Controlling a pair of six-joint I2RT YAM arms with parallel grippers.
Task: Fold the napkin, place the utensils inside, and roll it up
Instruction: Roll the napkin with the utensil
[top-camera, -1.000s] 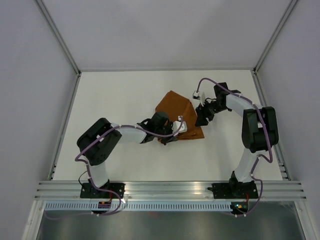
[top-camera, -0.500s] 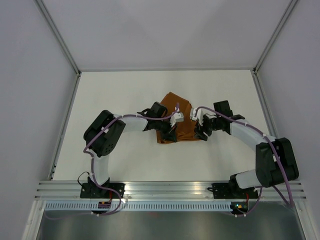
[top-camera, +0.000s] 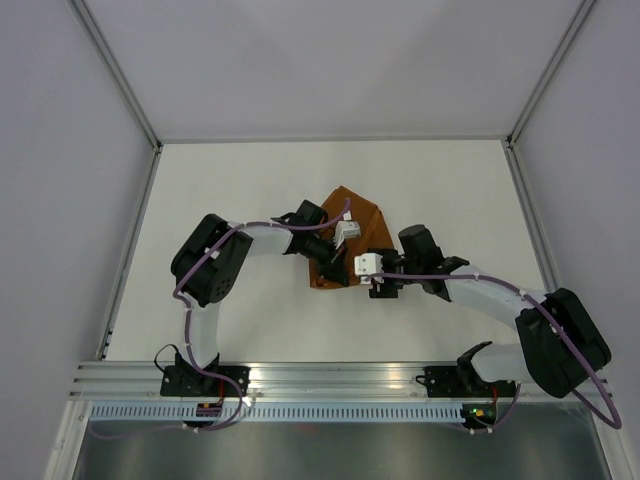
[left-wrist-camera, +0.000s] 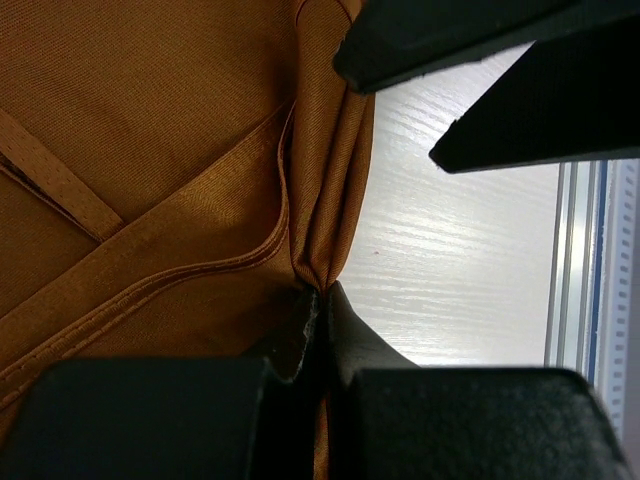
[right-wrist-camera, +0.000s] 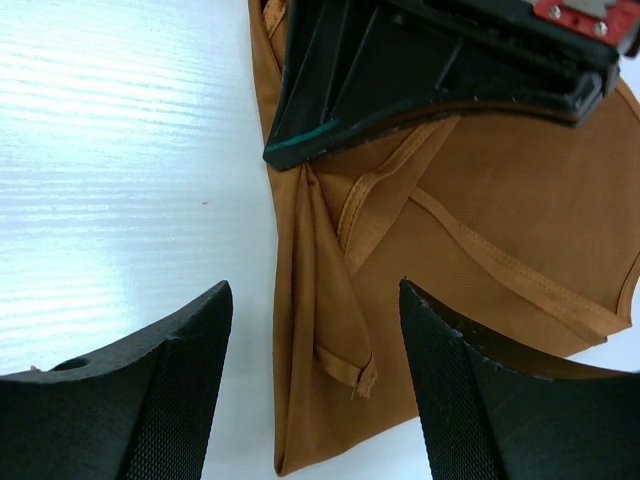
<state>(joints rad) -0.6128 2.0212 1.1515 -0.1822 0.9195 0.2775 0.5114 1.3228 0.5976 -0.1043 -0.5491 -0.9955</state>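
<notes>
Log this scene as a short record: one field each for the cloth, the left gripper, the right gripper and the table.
napkin: rust-orange, folded into layers, wrinkled, lying near the middle of the table
left gripper: shut, pinching a bunched edge of the napkin
right gripper: open, holding nothing, poised over the napkin's edge close to the left gripper
table: white, napkin resting on it
</notes>
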